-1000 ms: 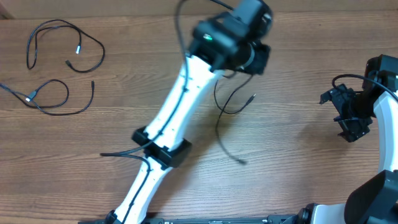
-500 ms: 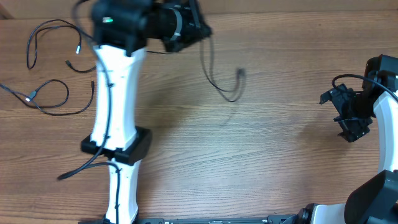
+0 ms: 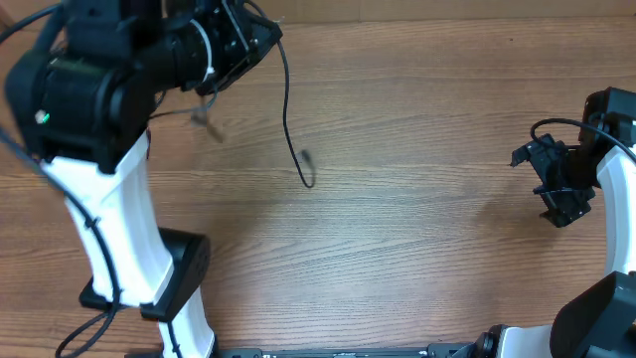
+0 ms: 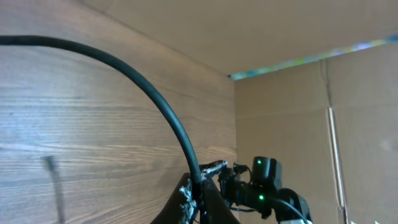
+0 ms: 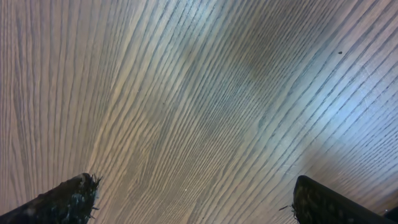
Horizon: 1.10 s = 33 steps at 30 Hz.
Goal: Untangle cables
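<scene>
The left tool (image 3: pixel 260 38), in the upper left of the frame, pinched one thin black cable (image 3: pixel 286 99) that ran down the frame just to its right, well apart from the wide, empty right tool (image 3: pixel 558 189) at the right edge.

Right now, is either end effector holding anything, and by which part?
The left end effector pinches a thin black cable along its cord, away from the dangling plug end. The right end effector is open and holds nothing.
</scene>
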Each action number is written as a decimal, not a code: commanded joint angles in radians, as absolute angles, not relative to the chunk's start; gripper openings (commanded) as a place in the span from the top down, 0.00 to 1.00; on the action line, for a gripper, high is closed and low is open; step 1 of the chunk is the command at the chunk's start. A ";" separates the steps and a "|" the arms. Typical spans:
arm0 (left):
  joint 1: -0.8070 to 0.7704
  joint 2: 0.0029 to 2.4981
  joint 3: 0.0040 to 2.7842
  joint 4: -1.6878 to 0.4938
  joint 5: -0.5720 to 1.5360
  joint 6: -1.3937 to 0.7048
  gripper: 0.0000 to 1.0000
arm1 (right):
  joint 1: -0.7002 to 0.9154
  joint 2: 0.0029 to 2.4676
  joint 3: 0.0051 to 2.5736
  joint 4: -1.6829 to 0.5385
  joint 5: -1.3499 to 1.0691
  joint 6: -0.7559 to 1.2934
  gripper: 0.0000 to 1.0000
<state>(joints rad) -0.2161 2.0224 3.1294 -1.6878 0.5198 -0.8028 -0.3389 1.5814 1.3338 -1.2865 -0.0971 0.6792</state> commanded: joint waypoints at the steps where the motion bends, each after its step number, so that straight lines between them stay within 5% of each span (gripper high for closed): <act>1: -0.224 1.994 3.142 -1.689 0.538 -0.762 0.96 | -0.340 1.577 1.334 -1.284 -0.094 0.672 0.00; 13: -0.224 1.980 3.142 -1.689 0.757 -0.535 0.96 | -0.340 1.577 1.334 -1.284 -0.094 0.672 0.00; 33: -0.223 1.979 2.870 -1.690 0.418 -0.554 0.96 | -0.340 1.578 1.334 -1.284 -0.094 0.672 0.00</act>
<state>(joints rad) -0.2161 1.9980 2.9242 -1.6905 0.4976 -0.5690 -0.3389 1.5814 1.3338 -1.2861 -0.0971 0.6792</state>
